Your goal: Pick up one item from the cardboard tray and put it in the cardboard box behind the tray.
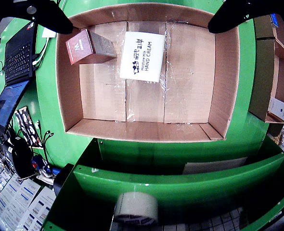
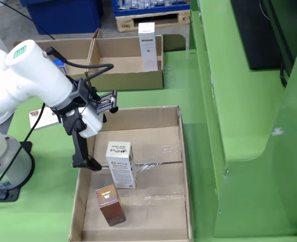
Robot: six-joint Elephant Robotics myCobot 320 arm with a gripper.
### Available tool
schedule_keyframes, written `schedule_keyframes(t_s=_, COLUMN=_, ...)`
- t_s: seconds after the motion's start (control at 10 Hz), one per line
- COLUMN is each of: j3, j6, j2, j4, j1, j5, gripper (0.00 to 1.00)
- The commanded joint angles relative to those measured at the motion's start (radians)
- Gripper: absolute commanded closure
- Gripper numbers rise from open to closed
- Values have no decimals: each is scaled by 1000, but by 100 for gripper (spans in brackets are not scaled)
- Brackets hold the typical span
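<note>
The gripper (image 2: 90, 164) hung wide open and empty over the tray's (image 2: 183, 166) left rim in the fixed view, with the white box (image 2: 121, 164) just right of its fingertip and the brown box (image 2: 109, 204) nearer the camera. Both lay on the taped tray floor. The tray sat on a green table (image 2: 43, 201); behind it, a cardboard box (image 2: 128, 78) held a tall white carton (image 2: 147, 45).

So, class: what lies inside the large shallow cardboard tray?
Inside the large shallow cardboard tray: a white hand-cream box and a reddish-brown box. Whatever lies beneath them is covered.
</note>
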Motion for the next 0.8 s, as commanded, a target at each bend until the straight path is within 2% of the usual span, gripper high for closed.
schedule_keyframes(t_s=0.0, j3=81, j6=-17, j2=-36, j4=-1, j1=-22, j5=10, gripper=0)
schedule_keyframes(t_s=0.2, j3=238, j6=-45, j2=-167, j4=-58, j1=-60, j5=36, gripper=0)
schedule_keyframes(t_s=0.3, j3=238, j6=-45, j2=-167, j4=-58, j1=-60, j5=36, gripper=0)
schedule_keyframes(t_s=0.4, j3=401, j6=-66, j2=-292, j4=-117, j1=-89, j5=56, gripper=0)
schedule_keyframes(t_s=0.7, j3=495, j6=-76, j2=-363, j4=-154, j1=-97, j5=65, gripper=0)
